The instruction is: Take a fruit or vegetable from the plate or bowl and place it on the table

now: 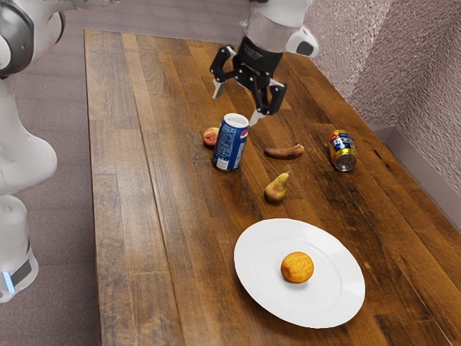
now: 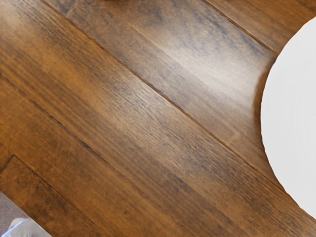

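Smooth round white plate (image 1: pixel 335 288), mottled orange (image 1: pixel 297 267) on it, wood-grained table (image 1: pixel 144 238), empty hand (image 1: pixel 238 103) spread wide

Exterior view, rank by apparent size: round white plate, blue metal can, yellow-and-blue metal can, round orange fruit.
1. White plate
2. Blue can
3. Yellow-and-blue can and orange fruit: too alike to rank; fruit is nearer the camera.

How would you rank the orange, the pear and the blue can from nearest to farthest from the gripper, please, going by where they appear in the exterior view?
Measured from the gripper in that view:
1. Blue can, just below it.
2. Pear, toward the exterior view's right, between can and plate.
3. Orange, on the white plate.
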Robot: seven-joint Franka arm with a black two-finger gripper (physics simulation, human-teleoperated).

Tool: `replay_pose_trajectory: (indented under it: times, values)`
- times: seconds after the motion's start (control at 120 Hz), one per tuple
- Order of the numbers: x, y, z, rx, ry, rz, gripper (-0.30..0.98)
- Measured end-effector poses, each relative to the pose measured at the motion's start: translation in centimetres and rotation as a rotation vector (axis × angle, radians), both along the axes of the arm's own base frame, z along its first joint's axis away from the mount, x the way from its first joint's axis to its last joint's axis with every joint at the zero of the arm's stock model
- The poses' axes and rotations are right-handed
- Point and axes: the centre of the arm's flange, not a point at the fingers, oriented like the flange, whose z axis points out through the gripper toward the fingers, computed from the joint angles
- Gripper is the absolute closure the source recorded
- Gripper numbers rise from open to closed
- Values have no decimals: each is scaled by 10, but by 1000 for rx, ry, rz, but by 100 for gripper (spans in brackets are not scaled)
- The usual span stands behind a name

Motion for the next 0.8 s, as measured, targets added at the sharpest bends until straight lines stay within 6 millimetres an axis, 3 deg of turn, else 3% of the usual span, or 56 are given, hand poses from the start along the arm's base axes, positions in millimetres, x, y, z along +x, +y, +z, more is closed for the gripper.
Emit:
replay_pose_trajectory:
  times: [0.1, 0.225, 0.483, 0.542, 0.633, 0.683, 0.725, 0.8]
  values:
    - [9, -18, -16, 25, -18, 10, 0]
    - [4, -49, -17, 5, -43, -5, 0]
    - [-16, -173, -60, 45, -49, -72, 0]
    - [-8, -172, -67, 38, -46, -44, 0]
    - [22, -138, -74, 34, -45, 62, 0]
    - [28, -130, -76, 23, -44, 90, 0]
    - [29, -136, -80, 19, -43, 87, 0]
    - [23, -168, -91, 21, -46, 31, 0]
